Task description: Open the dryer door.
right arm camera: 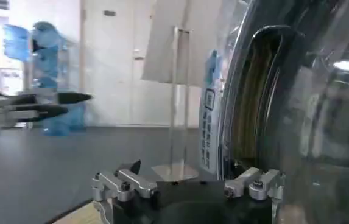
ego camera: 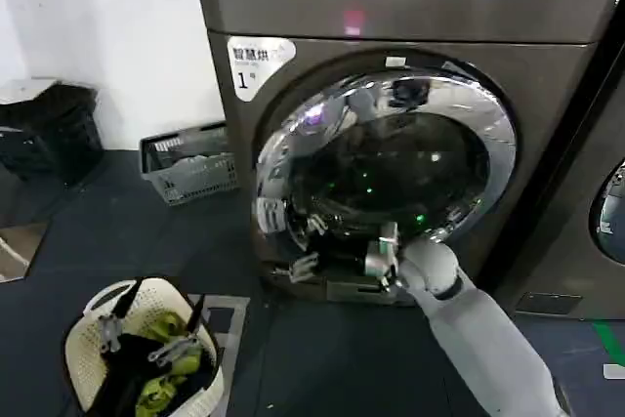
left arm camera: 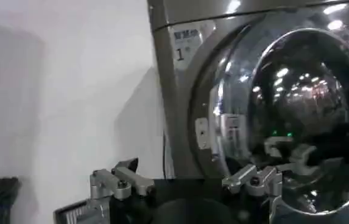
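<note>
A round cream basket (ego camera: pixel 88 358) of perforated plastic sits on the dark floor at the lower left of the head view, holding yellow-green cloth and some dark fabric; the left gripper (ego camera: pixel 146 334) hangs just over it, its metal fingers spread apart and gripping nothing. Farther back by the white wall stands a grey slatted crate (ego camera: pixel 190 165), whose contents cannot be made out, and a black bin (ego camera: pixel 54 124) sits against the wall to its left. The dryer (ego camera: pixel 410 7) is a big bronze-grey metal box with a brushed top panel, a white "1" sticker (ego camera: pixel 256 61) and a small pink light (ego camera: pixel 354 20). Its front is nearly filled by the dryer door (ego camera: pixel 386 158), a round porthole with a wide, mirror-bright chrome ring around dark tinted glass that throws back green and white glints. The door seems to stand slightly ajar on its left edge, where the left wrist view shows a gap and a latch plate behind the rim, though the reflections make this hard to judge. The right gripper (ego camera: pixel 332 251) is at the door's lower left rim, on the end of a smooth grey arm with a rounded wrist; its fingers (right arm camera: pixel 253 182) stand well open, one of them close against the chrome edge, with nothing clamped between them. A neighbouring machine (ego camera: pixel 605 212) shows at the right edge.
</note>
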`<state>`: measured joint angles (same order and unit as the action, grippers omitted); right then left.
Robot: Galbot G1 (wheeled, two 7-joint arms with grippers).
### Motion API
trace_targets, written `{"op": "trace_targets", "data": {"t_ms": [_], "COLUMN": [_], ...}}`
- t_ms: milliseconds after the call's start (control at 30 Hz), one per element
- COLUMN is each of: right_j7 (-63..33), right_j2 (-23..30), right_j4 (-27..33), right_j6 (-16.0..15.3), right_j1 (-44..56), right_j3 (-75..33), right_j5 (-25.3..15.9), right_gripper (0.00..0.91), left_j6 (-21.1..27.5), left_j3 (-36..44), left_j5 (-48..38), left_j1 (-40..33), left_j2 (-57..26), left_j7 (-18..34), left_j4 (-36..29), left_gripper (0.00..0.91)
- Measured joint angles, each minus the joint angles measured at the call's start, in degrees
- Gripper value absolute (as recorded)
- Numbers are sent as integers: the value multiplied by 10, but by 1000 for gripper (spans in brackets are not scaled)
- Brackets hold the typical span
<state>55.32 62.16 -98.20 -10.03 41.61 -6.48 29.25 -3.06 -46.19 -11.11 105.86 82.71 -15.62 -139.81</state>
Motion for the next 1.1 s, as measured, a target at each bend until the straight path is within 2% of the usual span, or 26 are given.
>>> {"op": "trace_targets", "data": {"t_ms": [200,400,600,900,1100], "right_j7": [64,118,162,227,256], "right_j2": [-14,-32,-50,-78,-94], "right_j4": [-19,-37,-45,-48,-57], "right_j6": [1,7,23,43,53], "right_j1": [21,42,55,80,100], "right_j3": [-21,-36,-51,-79,-102], "right_j5": [5,4,9,11,12], "right_gripper": [907,907,907,907,907], "left_j6": [-10,-10,7,75,70], "left_j3": [-31,-54,-34,9,69], "left_j5": [-28,-96,-151,-299,-374], "left_j1": [-25,-69,-117,-178,-247], "left_j2": [-18,-44,-104,-211,-290], "left_j7": [1,7,44,-25,-59], "left_j4": [24,65,103,129,160], "left_gripper": [907,907,907,907,907]}}
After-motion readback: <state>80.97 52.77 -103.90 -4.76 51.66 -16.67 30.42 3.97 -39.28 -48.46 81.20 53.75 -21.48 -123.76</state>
